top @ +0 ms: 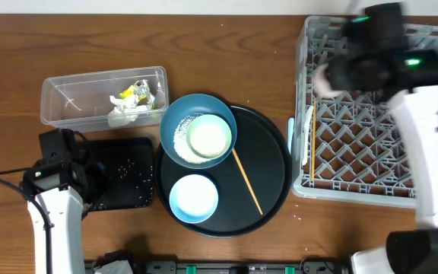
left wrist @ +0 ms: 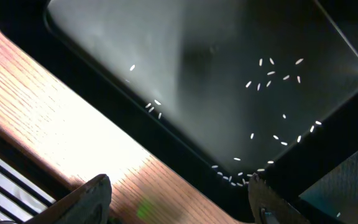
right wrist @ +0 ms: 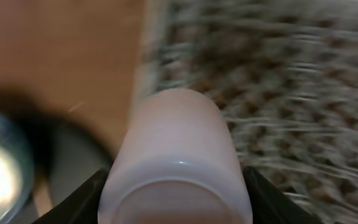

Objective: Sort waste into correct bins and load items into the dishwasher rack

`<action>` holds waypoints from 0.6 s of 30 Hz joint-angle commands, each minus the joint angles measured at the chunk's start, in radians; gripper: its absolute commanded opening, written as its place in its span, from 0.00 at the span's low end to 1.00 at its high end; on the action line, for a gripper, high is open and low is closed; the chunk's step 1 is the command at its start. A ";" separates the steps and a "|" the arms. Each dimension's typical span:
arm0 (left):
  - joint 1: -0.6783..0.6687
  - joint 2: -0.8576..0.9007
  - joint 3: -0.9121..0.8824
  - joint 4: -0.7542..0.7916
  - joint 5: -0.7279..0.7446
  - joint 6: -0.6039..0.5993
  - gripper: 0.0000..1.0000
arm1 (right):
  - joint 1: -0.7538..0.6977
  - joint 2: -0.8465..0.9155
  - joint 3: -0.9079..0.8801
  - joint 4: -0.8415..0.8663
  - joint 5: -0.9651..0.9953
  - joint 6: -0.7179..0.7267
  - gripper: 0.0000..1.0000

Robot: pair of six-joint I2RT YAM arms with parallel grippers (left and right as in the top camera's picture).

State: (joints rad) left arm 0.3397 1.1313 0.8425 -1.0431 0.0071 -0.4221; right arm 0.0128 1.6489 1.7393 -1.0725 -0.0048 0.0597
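My right gripper is shut on the white cup, which lies on its side between the fingers. From overhead the cup hangs blurred over the far-left part of the grey dishwasher rack. My left gripper stands open and empty over the edge of the flat black tray, which holds scattered rice grains. The clear tub contains napkins and a yellow wrapper. The dark blue bowl holds rice and the pale green bowl.
The round black tray carries the stacked bowls, a light blue bowl and one chopstick. A second chopstick lies inside the rack's left edge. A white strip rests on the table against the rack's left wall.
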 commanded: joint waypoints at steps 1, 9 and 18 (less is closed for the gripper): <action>0.005 -0.002 0.018 -0.003 -0.015 -0.010 0.72 | -0.146 -0.015 0.019 0.045 0.017 -0.009 0.43; 0.005 -0.002 0.018 -0.003 -0.015 -0.010 0.73 | -0.412 0.027 0.019 0.183 0.017 -0.009 0.43; 0.005 -0.002 0.018 -0.003 -0.015 -0.009 0.72 | -0.549 0.135 0.019 0.248 0.047 -0.007 0.42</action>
State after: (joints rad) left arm 0.3397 1.1313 0.8425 -1.0431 0.0074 -0.4221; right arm -0.5076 1.7473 1.7405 -0.8337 0.0196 0.0593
